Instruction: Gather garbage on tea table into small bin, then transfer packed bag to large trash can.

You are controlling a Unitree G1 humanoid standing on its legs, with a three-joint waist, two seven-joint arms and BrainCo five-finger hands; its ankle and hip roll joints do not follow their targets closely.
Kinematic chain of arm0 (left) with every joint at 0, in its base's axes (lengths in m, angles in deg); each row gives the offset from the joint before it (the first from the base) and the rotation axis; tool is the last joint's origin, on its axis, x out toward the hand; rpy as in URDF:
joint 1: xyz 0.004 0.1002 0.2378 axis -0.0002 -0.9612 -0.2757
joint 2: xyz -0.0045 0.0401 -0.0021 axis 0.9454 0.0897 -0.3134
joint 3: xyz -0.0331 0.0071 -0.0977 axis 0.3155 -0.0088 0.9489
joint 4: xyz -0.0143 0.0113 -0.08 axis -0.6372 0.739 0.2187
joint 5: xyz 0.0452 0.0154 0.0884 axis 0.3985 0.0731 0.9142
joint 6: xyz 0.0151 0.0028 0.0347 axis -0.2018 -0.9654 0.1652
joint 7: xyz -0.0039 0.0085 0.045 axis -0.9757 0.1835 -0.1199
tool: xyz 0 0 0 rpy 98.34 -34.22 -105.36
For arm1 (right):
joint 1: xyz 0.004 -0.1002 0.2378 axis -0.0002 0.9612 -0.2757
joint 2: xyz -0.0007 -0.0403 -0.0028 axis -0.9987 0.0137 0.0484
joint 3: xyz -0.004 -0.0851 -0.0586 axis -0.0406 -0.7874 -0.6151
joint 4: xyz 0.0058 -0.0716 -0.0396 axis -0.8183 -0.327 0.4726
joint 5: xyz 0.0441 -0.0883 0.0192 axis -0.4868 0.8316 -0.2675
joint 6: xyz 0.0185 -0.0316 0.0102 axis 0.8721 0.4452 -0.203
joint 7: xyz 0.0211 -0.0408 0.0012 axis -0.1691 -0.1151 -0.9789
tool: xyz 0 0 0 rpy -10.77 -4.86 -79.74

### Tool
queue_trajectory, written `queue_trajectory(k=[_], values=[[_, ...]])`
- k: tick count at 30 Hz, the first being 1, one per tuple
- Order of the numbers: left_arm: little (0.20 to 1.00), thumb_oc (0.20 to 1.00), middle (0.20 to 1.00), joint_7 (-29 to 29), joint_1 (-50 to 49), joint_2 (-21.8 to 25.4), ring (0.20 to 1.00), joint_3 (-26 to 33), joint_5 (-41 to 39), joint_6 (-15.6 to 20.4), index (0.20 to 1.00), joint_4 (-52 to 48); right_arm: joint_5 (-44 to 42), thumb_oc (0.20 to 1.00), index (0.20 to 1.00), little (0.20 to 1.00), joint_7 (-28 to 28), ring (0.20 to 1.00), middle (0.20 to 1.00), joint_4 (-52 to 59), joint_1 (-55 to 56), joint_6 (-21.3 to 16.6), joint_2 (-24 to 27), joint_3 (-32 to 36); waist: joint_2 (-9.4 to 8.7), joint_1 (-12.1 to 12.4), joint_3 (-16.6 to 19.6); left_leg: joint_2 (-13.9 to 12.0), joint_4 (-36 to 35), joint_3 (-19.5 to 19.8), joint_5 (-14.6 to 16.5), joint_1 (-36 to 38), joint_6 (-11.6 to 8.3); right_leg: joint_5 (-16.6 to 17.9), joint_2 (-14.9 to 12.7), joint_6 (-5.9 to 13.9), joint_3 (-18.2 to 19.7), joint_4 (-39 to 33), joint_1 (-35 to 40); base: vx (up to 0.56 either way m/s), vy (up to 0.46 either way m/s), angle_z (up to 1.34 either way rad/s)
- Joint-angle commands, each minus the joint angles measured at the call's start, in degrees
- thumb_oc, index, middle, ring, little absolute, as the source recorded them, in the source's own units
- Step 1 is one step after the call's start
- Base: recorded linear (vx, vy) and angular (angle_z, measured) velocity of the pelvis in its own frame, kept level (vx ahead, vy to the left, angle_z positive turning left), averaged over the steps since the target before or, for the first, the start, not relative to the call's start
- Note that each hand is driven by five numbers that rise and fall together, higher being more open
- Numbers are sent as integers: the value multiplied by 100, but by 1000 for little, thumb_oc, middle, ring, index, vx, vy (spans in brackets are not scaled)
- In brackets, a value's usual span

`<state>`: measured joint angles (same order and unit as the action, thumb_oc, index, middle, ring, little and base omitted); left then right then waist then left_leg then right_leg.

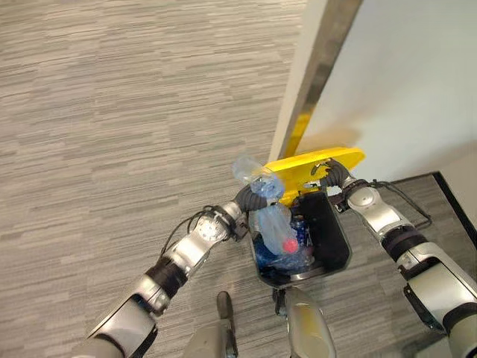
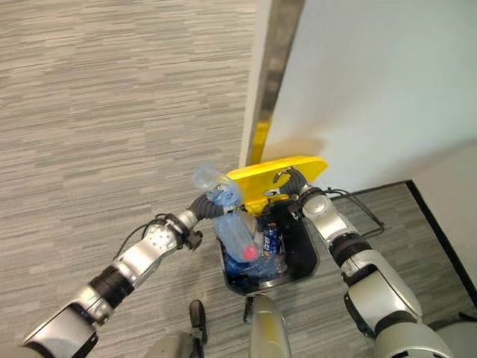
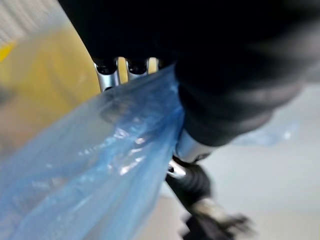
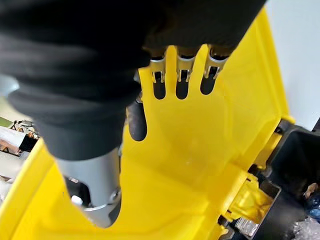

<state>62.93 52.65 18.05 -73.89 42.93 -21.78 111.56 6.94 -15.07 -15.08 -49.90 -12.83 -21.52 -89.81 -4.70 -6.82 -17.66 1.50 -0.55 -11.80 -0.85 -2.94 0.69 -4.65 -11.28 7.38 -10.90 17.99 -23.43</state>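
My left hand (image 1: 253, 195) is shut on the gathered top of a clear blue garbage bag (image 1: 272, 224). The bag hangs down into the open mouth of the large black trash can (image 1: 332, 235). In the left wrist view the blue bag (image 3: 100, 165) runs out from under the curled fingers (image 3: 107, 75). A red item (image 1: 289, 245) and other rubbish show through the plastic inside the can. My right hand (image 1: 332, 175) rests with straight fingers (image 4: 181, 82) against the raised yellow lid (image 4: 210, 150), holding it tilted back.
The trash can stands against a white wall (image 1: 402, 74) with a metal corner strip (image 1: 320, 74). Grey striped carpet (image 1: 112, 134) spreads out to the left. A dark border line (image 1: 455, 201) runs along the floor at the right.
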Motion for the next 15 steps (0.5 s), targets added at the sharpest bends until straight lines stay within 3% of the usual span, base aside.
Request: queue_trajectory(k=[1, 7, 10, 11, 12, 15], values=[[200, 200, 200, 140, 88, -106, 200, -429, 550, 153, 200, 149, -217, 1000, 1000, 1000, 256, 1000, 1000, 20, -1328, -385, 146, -144, -107, 90, 114, -141, 672, 96, 1791, 834, -301, 1703, -356, 412, -89, -1387, -442, -29, -13, -11], [200, 200, 200, 171, 722, -729, 200, -977, 1475, -36, 200, 1858, -422, 1000, 1000, 1000, 441, 1000, 1000, 142, -2142, -493, 237, -628, 42, -283, -236, -186, 899, 14, 1798, 422, -364, 1659, -307, 373, 92, -1149, -859, -10, -15, -10], [200, 200, 200, 267, 771, -836, 200, -965, 1726, -107, 200, 2210, -459, 1000, 1000, 1000, 477, 1000, 1000, 279, -2212, -514, 271, -712, 88, -365, -262, -194, 867, -3, 1778, 382, -381, 1650, -286, 364, 124, -1107, -951, 21, -12, -8], [322, 322, 322, 339, 773, -881, 322, -901, 1807, -138, 322, 2358, -463, 1000, 1000, 1000, 484, 1000, 1000, 378, -2216, -545, 269, -749, 89, -402, -255, -170, 826, 6, 1746, 371, -386, 1667, -292, 356, 144, -1106, -1000, 56, -19, -9], [1000, 1000, 1000, 427, 747, -930, 1000, -831, 1914, -193, 1000, 2490, -451, 1000, 1000, 1000, 509, 1000, 1000, 466, -2178, -565, 283, -767, 135, -415, -261, -199, 798, 2, 1762, 391, -396, 1648, -258, 351, 140, -1082, -1018, 44, -20, -7], [1000, 1000, 1000, 601, 698, -998, 1000, -703, 2197, -285, 1000, 2666, -353, 1000, 1000, 1000, 514, 1000, 1000, 725, -2044, -593, 306, -798, 167, -473, -208, -182, 687, 35, 1701, 384, -402, 1662, -260, 338, 147, -1087, -1076, 35, -21, -7]])
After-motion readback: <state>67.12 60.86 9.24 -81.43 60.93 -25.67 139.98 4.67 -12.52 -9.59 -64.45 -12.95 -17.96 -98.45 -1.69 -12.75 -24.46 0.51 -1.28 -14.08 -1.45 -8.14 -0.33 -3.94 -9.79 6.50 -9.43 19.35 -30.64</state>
